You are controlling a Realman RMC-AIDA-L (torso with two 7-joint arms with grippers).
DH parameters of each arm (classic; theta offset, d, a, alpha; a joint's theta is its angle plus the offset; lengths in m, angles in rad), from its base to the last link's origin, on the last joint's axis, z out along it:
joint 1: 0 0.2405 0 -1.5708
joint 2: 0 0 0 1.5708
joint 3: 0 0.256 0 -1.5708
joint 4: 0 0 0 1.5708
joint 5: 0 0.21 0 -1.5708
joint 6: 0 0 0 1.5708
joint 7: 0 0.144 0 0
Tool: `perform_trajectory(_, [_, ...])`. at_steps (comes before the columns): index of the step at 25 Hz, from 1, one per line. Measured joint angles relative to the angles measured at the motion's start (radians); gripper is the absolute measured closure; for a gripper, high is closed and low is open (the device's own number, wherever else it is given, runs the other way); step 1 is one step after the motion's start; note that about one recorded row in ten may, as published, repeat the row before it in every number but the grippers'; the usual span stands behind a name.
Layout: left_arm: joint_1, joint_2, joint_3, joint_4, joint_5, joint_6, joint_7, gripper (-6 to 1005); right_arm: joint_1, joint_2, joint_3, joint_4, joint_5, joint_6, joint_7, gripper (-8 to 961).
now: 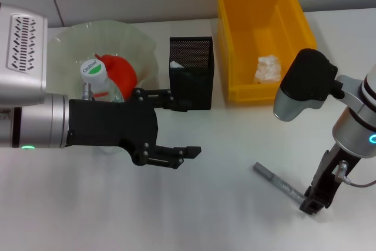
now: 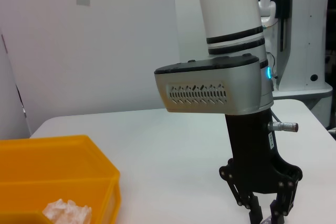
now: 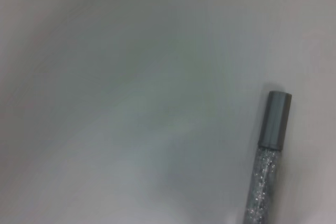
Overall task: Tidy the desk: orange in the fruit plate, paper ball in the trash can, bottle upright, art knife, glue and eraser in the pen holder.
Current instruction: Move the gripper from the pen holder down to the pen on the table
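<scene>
My left claw (image 1: 176,127) hangs open just short of the pen holder (image 1: 191,72), the bottle (image 1: 98,80) upright behind it, while my right claw (image 1: 313,203) is still part open around the near end of the glue stick (image 1: 279,182).

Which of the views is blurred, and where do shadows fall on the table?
Right wrist view: soft focus, the glitter stick fuzzy along its length. Head view: sharp; a soft shadow lies under the left gripper, and a fainter one beside the right gripper. Left wrist view: evenly lit.

yellow trash can (image 1: 232,39), black mesh pen holder (image 1: 191,72), glittery grey glue (image 1: 281,185), orange (image 1: 120,72)
</scene>
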Motion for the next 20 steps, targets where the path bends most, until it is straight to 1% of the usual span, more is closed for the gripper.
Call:
perform_trajectory(3, [0.000,0.000,-0.001,0.000,-0.001,0.000,0.000,187,-0.004,0.001,-0.021,-0.016,-0.005,0.003,0.002,631])
perform_trajectory(8, [-0.001,0.000,-0.004,-0.003,-0.002,0.000,0.000,187,-0.009,0.002,-0.054,-0.039,-0.025,0.015,0.021,810])
perform_trajectory(20, [-0.006,0.000,-0.008,-0.009,-0.002,0.000,0.001,186,-0.005,0.000,-0.057,-0.040,-0.042,0.027,0.026,831])
